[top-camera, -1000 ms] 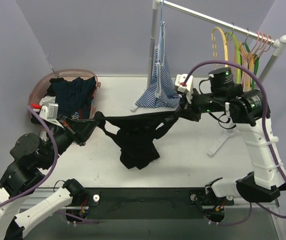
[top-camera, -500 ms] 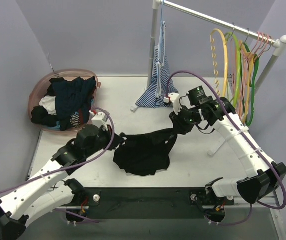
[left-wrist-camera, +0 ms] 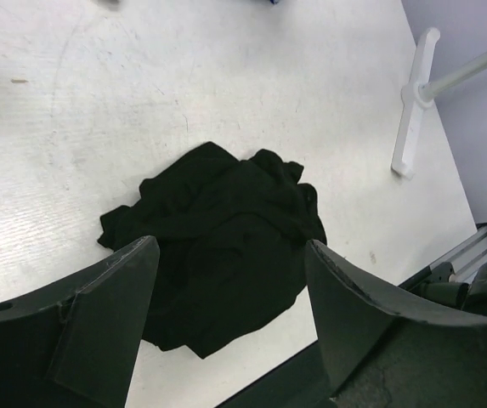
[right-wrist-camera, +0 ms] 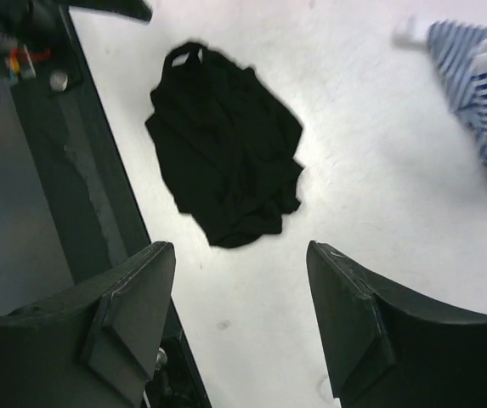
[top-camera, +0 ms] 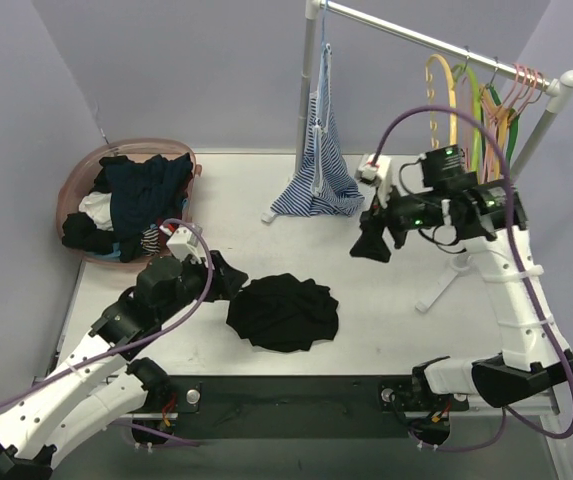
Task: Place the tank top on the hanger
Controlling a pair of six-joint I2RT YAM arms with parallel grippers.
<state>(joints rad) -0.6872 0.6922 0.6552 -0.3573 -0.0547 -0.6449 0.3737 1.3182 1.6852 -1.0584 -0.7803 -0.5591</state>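
Note:
The black tank top [top-camera: 284, 312] lies in a crumpled heap on the white table, near the front edge. My left gripper [top-camera: 228, 283] hovers just left of the heap and stands open. In the left wrist view, the tank top [left-wrist-camera: 218, 246] shows below my open, empty left gripper [left-wrist-camera: 230, 246]. My right gripper [top-camera: 371, 243] hangs open above the table, up and to the right of the heap. In the right wrist view, the tank top [right-wrist-camera: 226, 144] lies well beyond my right gripper [right-wrist-camera: 239, 251]. The yellow hanger [top-camera: 444, 95] hangs on the rail at the back right.
A pink basket [top-camera: 74, 185] full of dark clothes sits at the back left. A blue-and-white striped garment [top-camera: 318, 170] hangs from the rail's left end. Green and orange hangers [top-camera: 496, 110] hang beside the yellow one. The rack's white foot [top-camera: 444, 282] stands under my right arm.
Both grippers let go of the tank top, which was stretched between them and has dropped into a heap. The right gripper sank.

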